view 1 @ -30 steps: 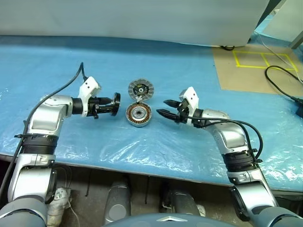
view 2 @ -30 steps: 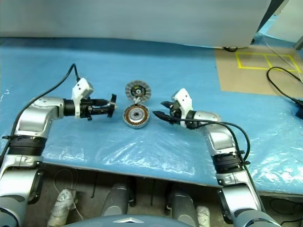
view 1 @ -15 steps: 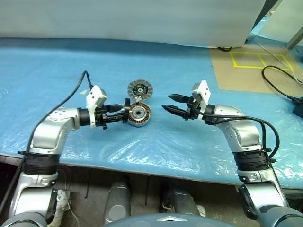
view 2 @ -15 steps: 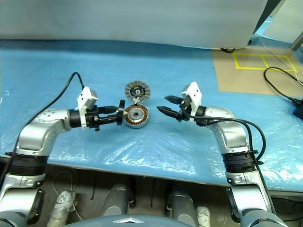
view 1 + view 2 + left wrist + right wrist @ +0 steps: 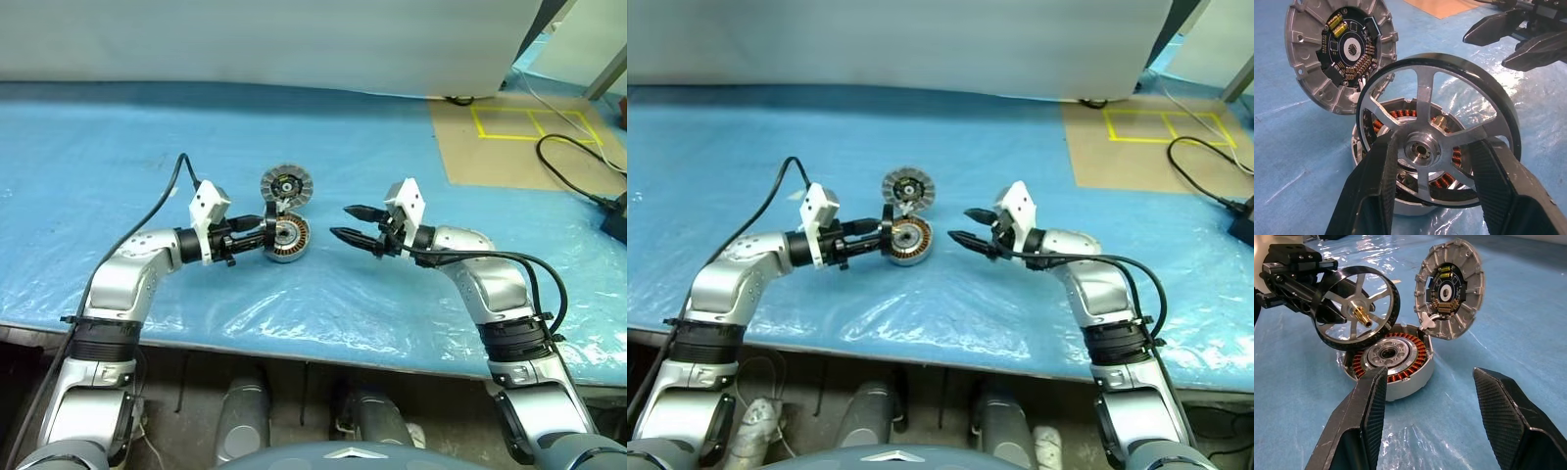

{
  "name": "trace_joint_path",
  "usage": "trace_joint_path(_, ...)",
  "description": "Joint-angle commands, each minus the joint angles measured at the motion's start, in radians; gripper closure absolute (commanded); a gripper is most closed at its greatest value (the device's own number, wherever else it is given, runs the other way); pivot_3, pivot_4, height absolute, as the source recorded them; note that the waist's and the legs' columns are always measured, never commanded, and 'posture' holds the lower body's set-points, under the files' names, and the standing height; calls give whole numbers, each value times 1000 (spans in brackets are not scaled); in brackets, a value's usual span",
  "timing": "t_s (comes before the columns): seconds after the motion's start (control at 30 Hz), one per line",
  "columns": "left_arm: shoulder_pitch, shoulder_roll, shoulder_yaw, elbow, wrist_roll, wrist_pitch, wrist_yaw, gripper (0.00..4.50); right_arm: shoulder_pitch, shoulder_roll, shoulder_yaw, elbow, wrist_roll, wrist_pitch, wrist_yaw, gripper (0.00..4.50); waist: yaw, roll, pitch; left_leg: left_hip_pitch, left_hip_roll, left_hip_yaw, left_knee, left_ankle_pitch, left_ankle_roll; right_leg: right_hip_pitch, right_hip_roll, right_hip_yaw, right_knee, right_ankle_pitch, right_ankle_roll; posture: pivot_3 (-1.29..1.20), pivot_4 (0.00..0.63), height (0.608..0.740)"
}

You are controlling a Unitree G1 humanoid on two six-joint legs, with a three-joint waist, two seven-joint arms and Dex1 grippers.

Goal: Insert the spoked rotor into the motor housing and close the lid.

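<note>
The main risk here is a crooked entry. The spoked rotor (image 5: 1355, 308) is held on edge, tilted, with its brass shaft pointing out sideways above the motor housing (image 5: 1390, 360) rather than straight down at the centre bore. If it goes down at this angle, the dark rim will likely catch the housing wall or scrape the copper windings, and the shaft may miss the hole. The housing sits loose on the crinkly plastic over the counter (image 5: 323, 304), so a sideways push could slide it. The lid (image 5: 1449, 289) stands propped open at the housing's far edge, just beside the rotor's rim; a bump could knock it shut too early.

The left gripper (image 5: 1425, 161) has its fingers (image 5: 1376, 191) clamped on the rotor, one on each side of the hub across the spokes, so the rim stands out past the fingertips and hangs just above the housing's left edge. The right gripper (image 5: 1425, 416) waits near the housing's other side, fingers apart and empty, touching nothing.
</note>
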Motion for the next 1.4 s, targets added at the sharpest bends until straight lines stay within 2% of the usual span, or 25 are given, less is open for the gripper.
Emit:
trace_joint_path(0.03, -28, 14, -19, 19, 14, -15, 8, 2643, -6, 0, -5, -24, -1, -22, -11, 1598, 0, 0, 0, 0, 0, 0, 1, 0, 0, 0, 0, 0, 0, 0, 0, 0, 150, 740)
trace_joint_path(0.17, -58, 24, -37, 22, 10, 16, 11, 2643, 0, -1, -3, -25, -6, -23, -25, 1598, 1, 1, -1, 2, 0, -1, 1, 0, 0, 3, 0, 0, 1, -2, -3, 0, 150, 740)
trace_joint_path(0.83, -102, 99, -144, 125, 109, -92, -41, 2643, 13, 13, 10, -13, -32, -48, -64, 1598, -2, 2, -1, 7, 0, -1, 5, 0, 0, 5, 0, 1, 8, -2, -4, 0, 150, 740)
trace_joint_path(0.97, -112, 111, -145, 133, 111, -91, -49, 2643, 11, 17, 11, -7, -37, -53, -65, 1598, -2, 2, -1, 11, 0, -1, 5, 0, 0, 9, 0, 1, 8, -3, -4, 0, 150, 740)
trace_joint_path(1.4, -163, 123, -130, 124, 109, -87, -72, 2643, 13, 29, 19, 8, -51, -71, -67, 1598, -1, 2, -1, 10, 0, -1, 5, 0, 0, 8, 0, 1, 8, -3, -4, 0, 150, 740)
